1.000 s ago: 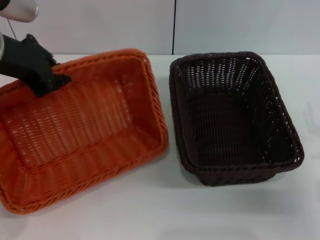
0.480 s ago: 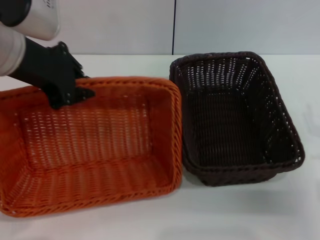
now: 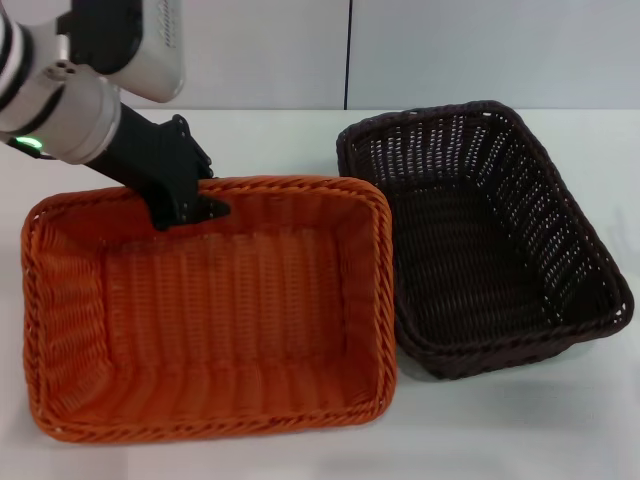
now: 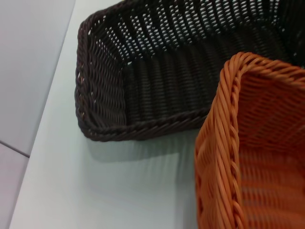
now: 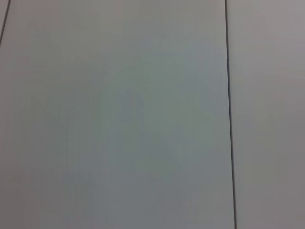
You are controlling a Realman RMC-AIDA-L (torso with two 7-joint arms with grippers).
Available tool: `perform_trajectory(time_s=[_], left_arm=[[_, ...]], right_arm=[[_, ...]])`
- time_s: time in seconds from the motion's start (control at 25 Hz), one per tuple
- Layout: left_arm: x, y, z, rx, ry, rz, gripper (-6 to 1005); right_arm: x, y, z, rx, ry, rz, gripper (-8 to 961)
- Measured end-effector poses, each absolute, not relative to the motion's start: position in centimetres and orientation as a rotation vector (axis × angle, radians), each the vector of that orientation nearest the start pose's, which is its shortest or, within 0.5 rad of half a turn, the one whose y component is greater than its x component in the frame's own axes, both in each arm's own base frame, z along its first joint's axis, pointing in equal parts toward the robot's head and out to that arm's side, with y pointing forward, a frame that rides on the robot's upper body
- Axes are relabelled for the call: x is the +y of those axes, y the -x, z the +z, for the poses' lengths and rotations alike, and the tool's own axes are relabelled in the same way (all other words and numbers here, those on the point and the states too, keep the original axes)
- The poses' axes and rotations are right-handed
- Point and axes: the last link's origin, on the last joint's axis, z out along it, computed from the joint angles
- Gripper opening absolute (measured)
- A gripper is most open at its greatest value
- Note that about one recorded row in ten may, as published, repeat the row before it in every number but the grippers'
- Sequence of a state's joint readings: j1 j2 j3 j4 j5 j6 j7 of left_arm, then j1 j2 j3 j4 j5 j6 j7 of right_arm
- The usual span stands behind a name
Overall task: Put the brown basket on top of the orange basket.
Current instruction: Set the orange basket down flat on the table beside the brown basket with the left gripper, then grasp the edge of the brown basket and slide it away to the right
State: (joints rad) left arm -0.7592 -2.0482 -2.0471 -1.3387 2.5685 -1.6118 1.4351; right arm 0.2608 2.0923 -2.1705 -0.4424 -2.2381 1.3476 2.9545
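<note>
Orange basket (image 3: 210,310) is nearest, still being set down on white surface (image 3: 500,430), rectangular plastic wicker w/ braided rim, flared sides. Left gripper (image 3: 190,205) is clamped on its far rim. Brown basket (image 3: 480,235), same weave, lies just beside it, rims touching. Left wrist view also shows the brown basket's far corner; right wrist view shows only wall panels (image 5: 119,114).

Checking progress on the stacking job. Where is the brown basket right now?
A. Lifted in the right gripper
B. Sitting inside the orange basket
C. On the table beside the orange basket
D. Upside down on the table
C: the brown basket rests upright on the table beside the orange basket, whose far rim the left gripper holds.
</note>
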Motion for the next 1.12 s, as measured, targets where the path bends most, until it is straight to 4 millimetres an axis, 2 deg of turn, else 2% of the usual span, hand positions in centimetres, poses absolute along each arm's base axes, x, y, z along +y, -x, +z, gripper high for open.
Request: perform_trajectory(time_s=[0.32, 0.56, 0.72, 0.88, 1.08, 1.12], left_arm=[[41.8, 16.2, 3.6, 0.097, 2.728, 0.552, 182], [42.8, 16.4, 3.2, 0.109, 2.656, 0.54, 184], [42.6, 16.3, 2.7, 0.138, 2.663, 0.565, 329], [42.6, 16.4, 2.4, 0.156, 2.641, 0.592, 415], [42.9, 16.2, 3.0, 0.159, 2.579, 0.586, 523], [42.9, 15.9, 4.0, 0.16, 2.504, 0.549, 545]], right_arm=[[30.4, -30.6, 1.3, 0.337, 1.297, 0.725, 751], [30.5, -30.5, 1.3, 0.333, 1.3, 0.727, 751], [30.5, -30.5, 1.4, 0.332, 1.3, 0.728, 750], [30.5, -30.4, 1.3, 0.331, 1.3, 0.73, 750], [30.5, -30.5, 1.3, 0.331, 1.3, 0.729, 751], [30.4, -30.5, 1.3, 0.331, 1.301, 0.728, 751]])
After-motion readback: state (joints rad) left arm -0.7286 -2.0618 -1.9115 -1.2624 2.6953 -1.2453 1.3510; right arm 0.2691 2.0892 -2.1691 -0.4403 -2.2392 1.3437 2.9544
